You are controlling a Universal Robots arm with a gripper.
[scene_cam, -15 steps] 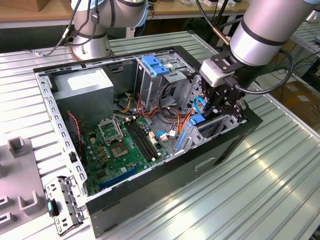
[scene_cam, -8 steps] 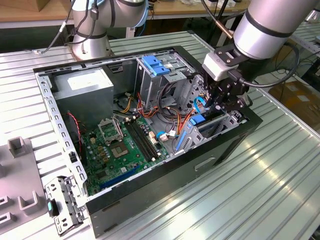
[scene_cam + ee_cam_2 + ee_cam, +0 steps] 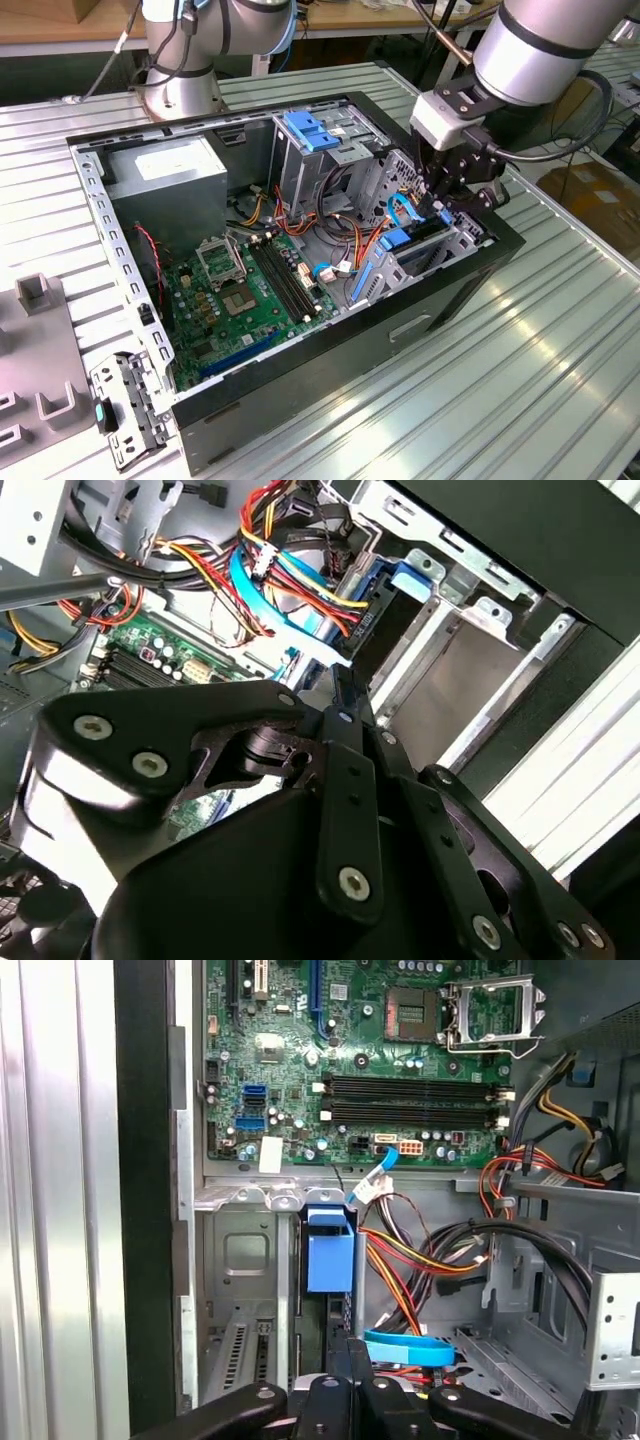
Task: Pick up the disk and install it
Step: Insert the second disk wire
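Observation:
The disk stands on edge in the drive bay at the exterior view's right end of the open computer case. Its blue carrier shows in the first wrist view, with its dark body running back toward my fingers. In the second wrist view the dark body with its blue edge lies in the metal bay. My gripper points down onto the disk's outer end. The fingers look shut together, tips resting at the disk's end, and the finger meets its dark edge.
Bundled red, yellow and orange cables and a thin blue cable lie beside the bay. A tall metal cage with a blue handle, the motherboard and the power supply fill the case. Another arm's base stands behind. Grey fixtures sit at the exterior view's left.

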